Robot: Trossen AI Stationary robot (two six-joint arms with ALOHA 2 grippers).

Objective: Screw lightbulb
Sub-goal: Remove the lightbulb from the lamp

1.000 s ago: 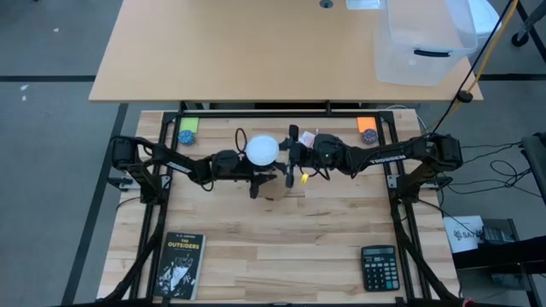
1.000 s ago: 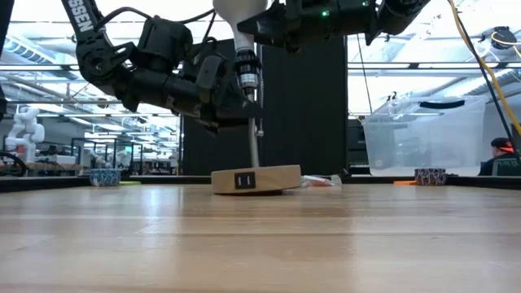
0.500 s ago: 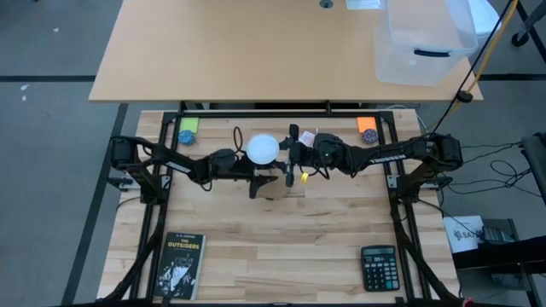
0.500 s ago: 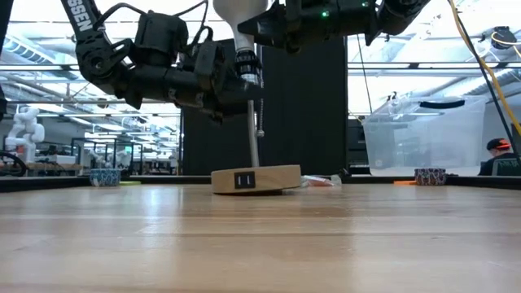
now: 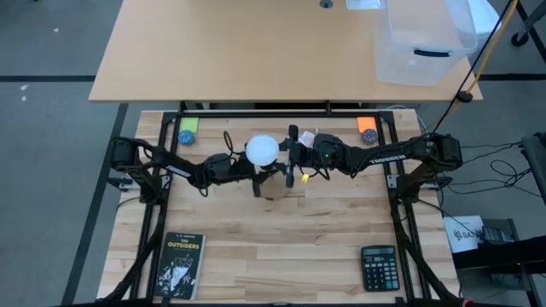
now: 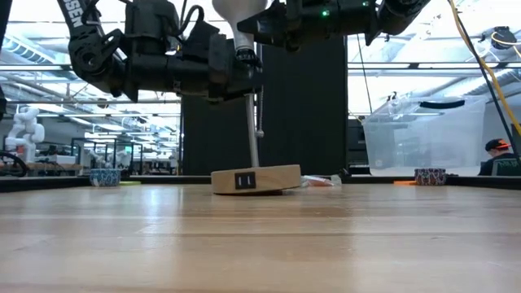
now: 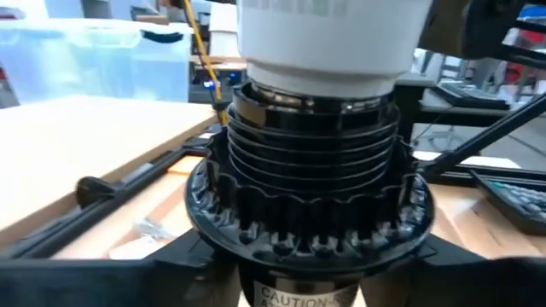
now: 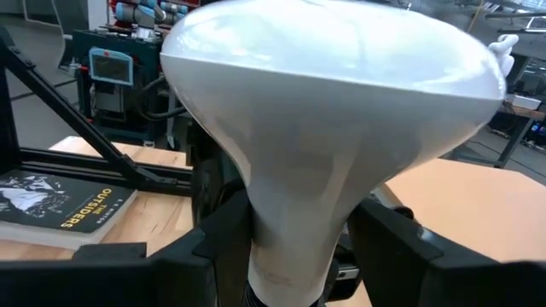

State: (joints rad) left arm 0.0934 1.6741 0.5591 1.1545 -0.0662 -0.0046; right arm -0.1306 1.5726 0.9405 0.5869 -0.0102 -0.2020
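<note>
A small lamp stands mid-table: a tan wooden base (image 6: 256, 179), a thin metal rod and a black ribbed socket (image 7: 311, 170). The white lightbulb (image 5: 262, 151) sits upright with its neck in the socket (image 6: 247, 61). My right gripper (image 5: 286, 162) comes in from the right and is shut on the bulb (image 8: 333, 128). My left gripper (image 6: 236, 77) reaches in level from the left. Its fingers stand on either side of the socket body just below the toothed flange (image 7: 303, 290). My right gripper pinches the bulb's narrow neck (image 8: 294, 230) between its two fingers (image 8: 213, 247), just under the flare of the globe. The fingers come level from the table's right side. The bulb stands upright with its lower end in the socket. My left gripper is around the socket; I cannot tell whether its fingers touch it.
A book (image 5: 179, 264) lies at the near left and a calculator (image 5: 378, 269) at the near right. Small bowls sit on a green note (image 5: 188, 130) and an orange note (image 5: 367, 128) at the far edge. A clear bin (image 5: 424, 43) stands on the table beyond.
My left gripper has risen along the socket and tipped from slanting downward to level. The bulb, the lamp and my right gripper have kept still.
</note>
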